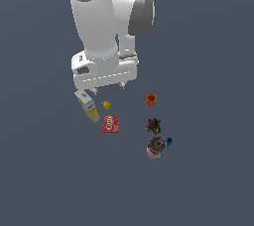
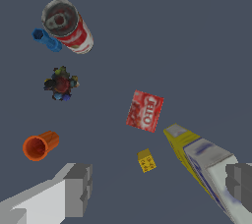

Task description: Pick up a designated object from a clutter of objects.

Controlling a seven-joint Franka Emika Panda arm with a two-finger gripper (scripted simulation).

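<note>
The designated object, a long carton [image 1: 87, 105] with a white-grey upper part and a yellow lower part, lies on the dark floor at the exterior view's left. In the wrist view the carton [image 2: 199, 161] runs under one finger [image 2: 240, 183], which hides part of its white end. My gripper [image 1: 108, 88] is open and empty above the floor, just beside the carton's white end; it also shows in the wrist view [image 2: 160, 181]. The rest of the clutter lies apart from the fingers.
A tiny yellow block [image 1: 106, 104] and a flat red packet [image 1: 110, 124] lie close to the carton. An orange cup [image 1: 151, 100], a dark multicoloured lump [image 1: 154, 125], a grey-red can [image 1: 157, 147] and a small blue piece [image 1: 169, 142] lie further to the exterior view's right.
</note>
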